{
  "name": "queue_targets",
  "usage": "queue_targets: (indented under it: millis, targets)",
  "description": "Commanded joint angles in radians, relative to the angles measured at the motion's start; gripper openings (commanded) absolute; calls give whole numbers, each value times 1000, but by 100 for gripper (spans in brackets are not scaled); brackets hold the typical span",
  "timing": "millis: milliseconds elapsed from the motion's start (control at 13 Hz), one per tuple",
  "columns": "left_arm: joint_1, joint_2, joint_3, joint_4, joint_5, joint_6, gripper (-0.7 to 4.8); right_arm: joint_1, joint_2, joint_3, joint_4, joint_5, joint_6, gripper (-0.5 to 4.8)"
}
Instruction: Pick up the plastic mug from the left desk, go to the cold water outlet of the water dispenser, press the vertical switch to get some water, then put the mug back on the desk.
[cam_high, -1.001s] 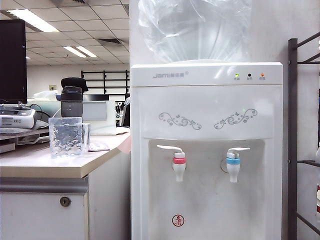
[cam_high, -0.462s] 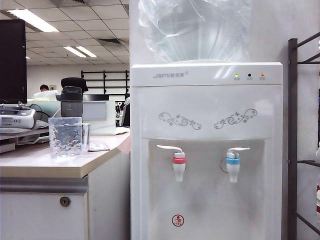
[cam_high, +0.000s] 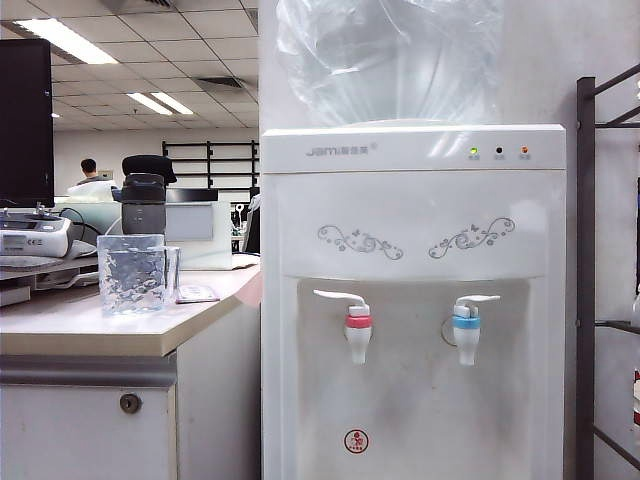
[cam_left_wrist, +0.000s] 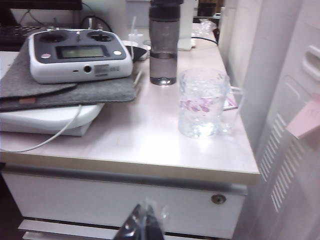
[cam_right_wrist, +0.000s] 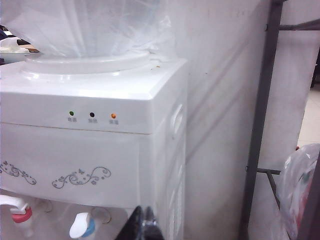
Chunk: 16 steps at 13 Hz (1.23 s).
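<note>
While the plastic mug (cam_left_wrist: 202, 102) stands on the left desk (cam_left_wrist: 130, 150) beside a grey bottle (cam_left_wrist: 163, 42), both tools hang back — left gripper (cam_left_wrist: 145, 225) pinched together, empty; right gripper (cam_right_wrist: 145, 225) likewise, facing the water dispenser (cam_right_wrist: 90, 150). Risks: slick faceted wall slipping; bottle knocked — cause, cramped approach.
</note>
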<state>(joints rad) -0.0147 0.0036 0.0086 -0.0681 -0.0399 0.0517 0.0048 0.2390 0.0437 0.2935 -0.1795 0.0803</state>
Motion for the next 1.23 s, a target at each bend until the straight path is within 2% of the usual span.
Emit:
queue_targets:
  millis: [77,462,539,616,693,1232]
  targets:
    - [10,-2,0,5,18,-1,34,1,-1,3,-7,-2,-2,-5]
    - [10,-2,0,3,18,0,34,1,0,3,-29,-2,-2,-5]
    - [10,-2,0,2,18,0,34,0,-108,-39,-84,112,-3,-5]
    - [10,-2,0,2,18,0,34,0,-182,-39,-186,156,-3,-5]
    - [10,-2,0,2,18,0,34,-1,-236,-39,-246,163,-3,-5]
    - [10,-2,0,1,18,0,34,0,-237,-39,-245,155,-3,-5]
